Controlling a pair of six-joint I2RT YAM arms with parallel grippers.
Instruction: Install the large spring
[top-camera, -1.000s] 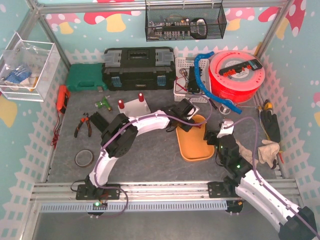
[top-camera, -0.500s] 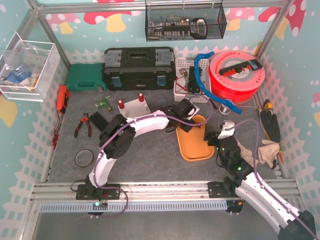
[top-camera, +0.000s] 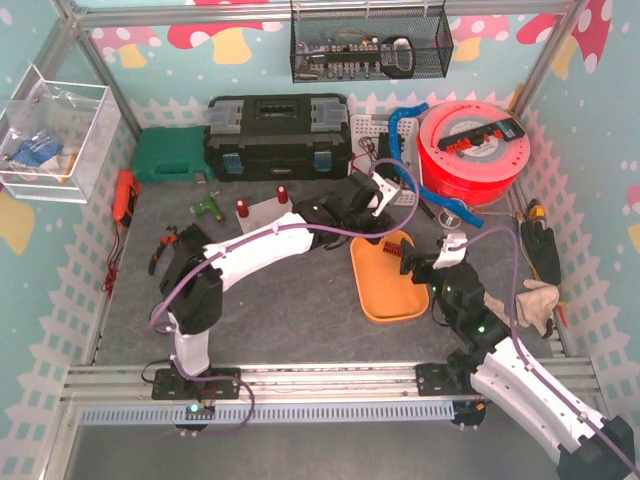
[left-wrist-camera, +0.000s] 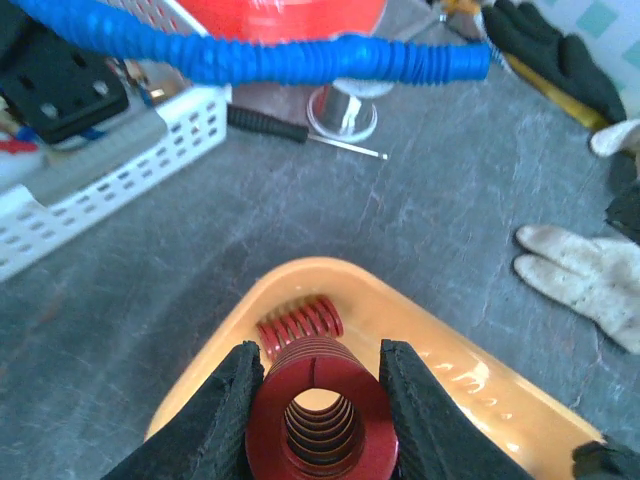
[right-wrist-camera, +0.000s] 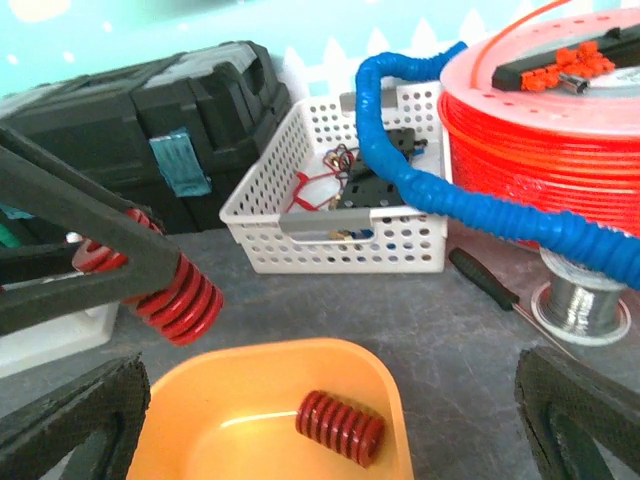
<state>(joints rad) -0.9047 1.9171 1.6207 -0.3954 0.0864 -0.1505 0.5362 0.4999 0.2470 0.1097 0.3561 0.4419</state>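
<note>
My left gripper (left-wrist-camera: 320, 400) is shut on the large red spring (left-wrist-camera: 320, 415), gripped by its sides and held in the air over the far end of the orange tray (left-wrist-camera: 470, 370). The held spring also shows in the right wrist view (right-wrist-camera: 180, 300), above the tray's (right-wrist-camera: 250, 390) far left corner. A smaller red spring (right-wrist-camera: 340, 427) lies inside the tray. In the top view the left gripper (top-camera: 372, 222) is near the tray's (top-camera: 385, 300) far end. A white base with two red posts (top-camera: 262, 208) stands further left. My right gripper (top-camera: 440, 262) is open and empty at the tray's right side.
A white basket (top-camera: 375, 165) with a blue hose (top-camera: 400, 140), an orange filament spool (top-camera: 470, 145) and a black toolbox (top-camera: 275, 135) line the back. Screwdriver and solder reel (right-wrist-camera: 585, 305) lie right of the basket. Gloves (top-camera: 535, 295), pliers (top-camera: 165, 250) and a tape ring (top-camera: 168, 317) lie at the sides.
My left arm has stretched out and lifted from the tray towards the back, carrying the large spring. The small spring is now exposed in the tray. The right arm has barely moved.
</note>
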